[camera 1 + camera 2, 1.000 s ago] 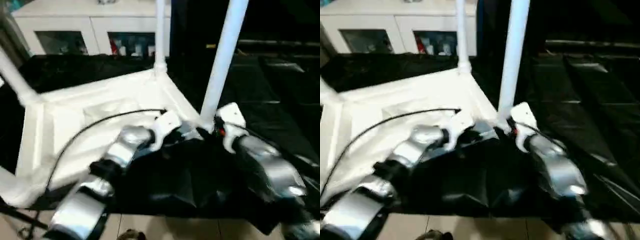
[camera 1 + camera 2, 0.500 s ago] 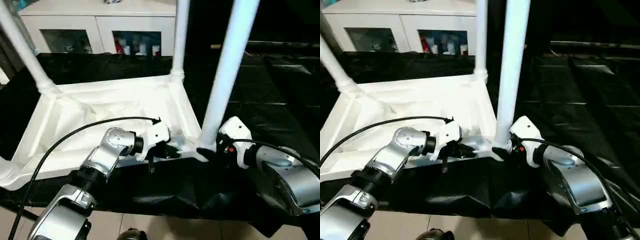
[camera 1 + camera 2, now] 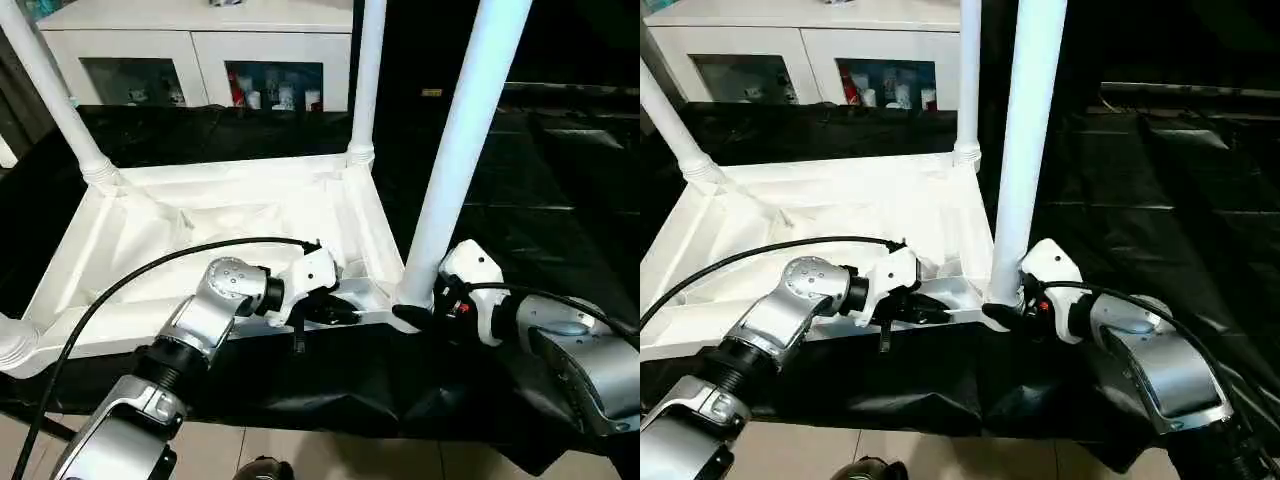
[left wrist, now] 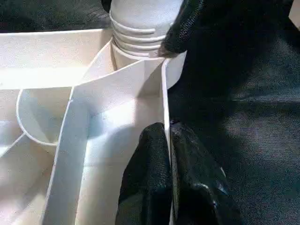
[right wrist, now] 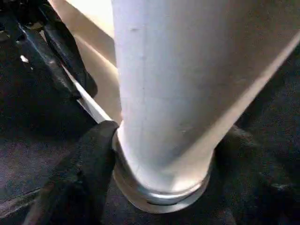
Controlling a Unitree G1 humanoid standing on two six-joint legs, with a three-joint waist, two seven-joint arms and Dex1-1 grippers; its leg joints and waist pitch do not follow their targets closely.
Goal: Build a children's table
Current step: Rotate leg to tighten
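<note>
The children's table lies upside down on black sheeting, its white top (image 3: 200, 225) showing the ribbed underside. Four long white legs stand in its corner sockets: far left (image 3: 50, 95), far right, near right and near left. Only the base of the fourth leg shows at the near left corner (image 3: 12, 345). My left gripper (image 3: 335, 312) is shut on the top's thin near rim (image 4: 165, 101), its black fingers (image 4: 145, 183) pinching that wall. My right gripper (image 3: 415, 314) is at the near right leg's base (image 5: 159, 140), one finger (image 5: 79, 178) on each side against the collar.
A white cabinet (image 3: 200, 45) with glass-fronted shelves stands behind the work. Black sheeting (image 3: 540, 180) covers the surface to the right and front. A black cable (image 3: 150, 272) arcs over the table top from my left arm. Pale floor shows past the front edge (image 3: 330, 462).
The camera has steadied and shifted a little. My right gripper's fingers have drawn in around the near right leg's base. The left gripper keeps its grip on the rim.
</note>
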